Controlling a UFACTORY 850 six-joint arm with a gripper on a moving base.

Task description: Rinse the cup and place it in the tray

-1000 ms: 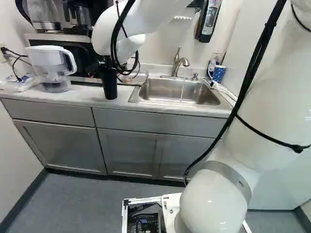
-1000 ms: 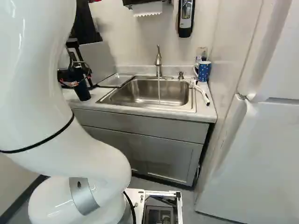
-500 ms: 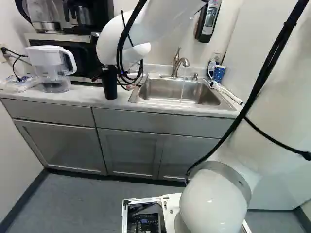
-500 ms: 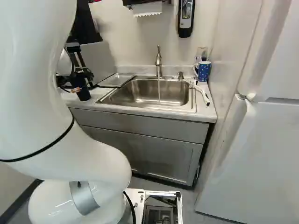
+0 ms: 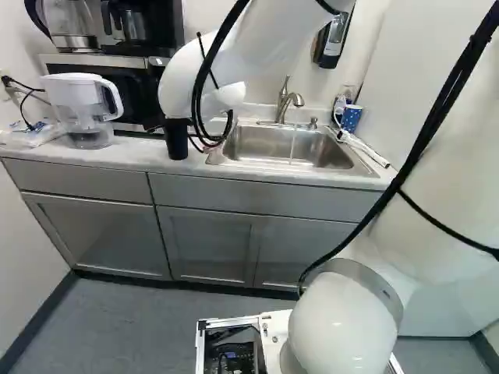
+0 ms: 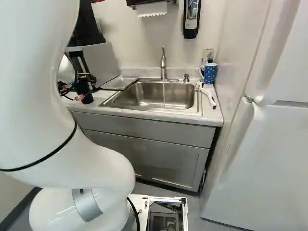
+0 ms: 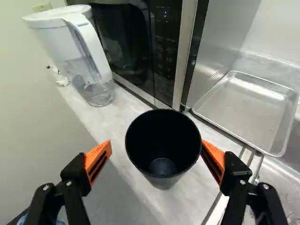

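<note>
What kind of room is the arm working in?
Probably a kitchenette or break room: a steel sink with running water set into a counter over cabinets, a microwave, and a water filter pitcher on the counter.

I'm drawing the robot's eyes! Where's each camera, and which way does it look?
Left base view: on the base, behind the arm's left; looks ahead and down at the sink; the arm stands right of the middle.
Right base view: behind the arm's right, looking the same way; the arm stands left.
Wrist view: on the wrist, looking along the gripper at the black cup; two fingers show.
Base views share the sink; all three show the cup.
</note>
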